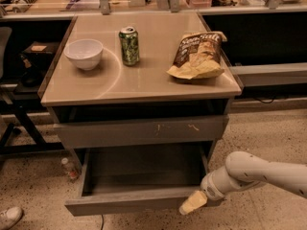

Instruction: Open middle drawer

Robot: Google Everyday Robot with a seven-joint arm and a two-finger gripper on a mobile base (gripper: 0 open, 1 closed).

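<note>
The middle drawer (134,206) is a wide, shallow grey metal drawer with a plain flat front. It stands pulled well out below the cabinet's taller grey front with pale scratch marks (139,131), and its inside looks empty. My gripper (193,202), pale yellow at its tip, is at the right end of the drawer's front, low and close to the floor. My white arm (259,172) comes in from the right.
On the tan cabinet top (144,83) stand a white bowl (84,53), a green can (129,45) and a chip bag (199,54). A small bottle (68,168) lies on the floor left of the drawer. A shoe (9,217) is at bottom left.
</note>
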